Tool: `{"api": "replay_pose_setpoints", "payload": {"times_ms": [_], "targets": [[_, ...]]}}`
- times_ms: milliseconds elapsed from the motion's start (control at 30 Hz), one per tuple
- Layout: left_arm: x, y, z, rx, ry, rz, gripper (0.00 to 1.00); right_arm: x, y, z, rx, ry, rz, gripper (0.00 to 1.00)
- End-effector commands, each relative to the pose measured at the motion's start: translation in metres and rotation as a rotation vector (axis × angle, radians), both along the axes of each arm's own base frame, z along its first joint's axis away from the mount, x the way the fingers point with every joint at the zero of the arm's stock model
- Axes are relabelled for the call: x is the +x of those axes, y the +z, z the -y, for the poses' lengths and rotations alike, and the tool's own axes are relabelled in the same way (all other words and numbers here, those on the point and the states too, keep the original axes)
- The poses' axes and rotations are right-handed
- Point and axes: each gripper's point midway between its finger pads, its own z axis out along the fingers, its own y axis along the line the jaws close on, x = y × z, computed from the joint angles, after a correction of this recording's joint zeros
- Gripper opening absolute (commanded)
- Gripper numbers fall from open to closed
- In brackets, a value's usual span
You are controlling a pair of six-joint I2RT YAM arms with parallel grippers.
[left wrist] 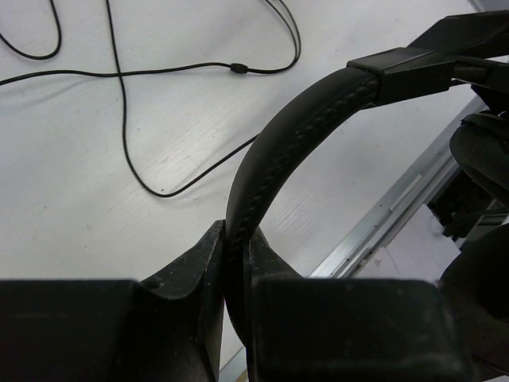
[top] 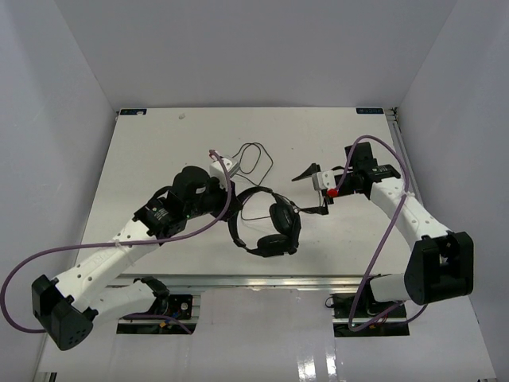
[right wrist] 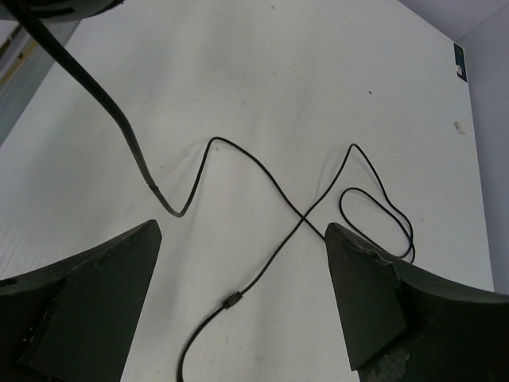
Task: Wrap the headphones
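Observation:
The black headphones (top: 270, 227) hang above the white table near its front edge, earcups to the right. My left gripper (top: 228, 205) is shut on the padded headband (left wrist: 274, 147), which rises from between my fingers (left wrist: 199, 270) in the left wrist view (left wrist: 235, 248). The thin black cable (top: 256, 153) lies loose in loops behind the headphones. My right gripper (top: 312, 191) is open and empty just right of the earcups. In the right wrist view (right wrist: 242, 231) the cable (right wrist: 270, 259) with its small slider (right wrist: 231, 302) runs on the table between my spread fingers. The plugs cannot be made out.
The white table (top: 159, 143) is walled by white panels at the back and sides. Its metal front rail (left wrist: 382, 227) runs close in front of the headphones. Thick purple robot cables (top: 199, 231) trail along both arms.

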Motion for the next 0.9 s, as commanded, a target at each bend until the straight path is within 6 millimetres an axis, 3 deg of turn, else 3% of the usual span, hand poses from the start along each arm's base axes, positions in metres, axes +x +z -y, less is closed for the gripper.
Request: {"api": "replay_pose_setpoints", "payload": {"times_ms": [0, 167, 300, 533, 733, 867], "targets": [[-0.012, 0.058, 0.018, -0.204, -0.051, 0.013, 0.00, -0.012, 0.016, -0.025, 0.095, 0.100, -0.068, 0.90], [-0.008, 0.091, 0.031, -0.342, -0.038, 0.011, 0.00, -0.031, 0.014, -0.036, 0.188, 0.189, -0.251, 0.90], [0.010, 0.131, 0.036, -0.452, 0.037, 0.041, 0.00, -0.042, 0.023, -0.045, 0.247, 0.259, -0.366, 0.90], [0.038, 0.204, 0.053, -0.651, 0.102, 0.064, 0.00, -0.055, 0.025, -0.079, 0.164, 0.346, -0.496, 0.90], [0.049, 0.254, 0.042, -0.718, 0.160, 0.161, 0.00, -0.040, 0.011, -0.089, 0.059, 0.280, -0.545, 0.90], [0.050, 0.261, 0.021, -0.712, 0.244, 0.204, 0.00, -0.005, 0.000, -0.096, 0.041, 0.025, -0.561, 0.90]]}}
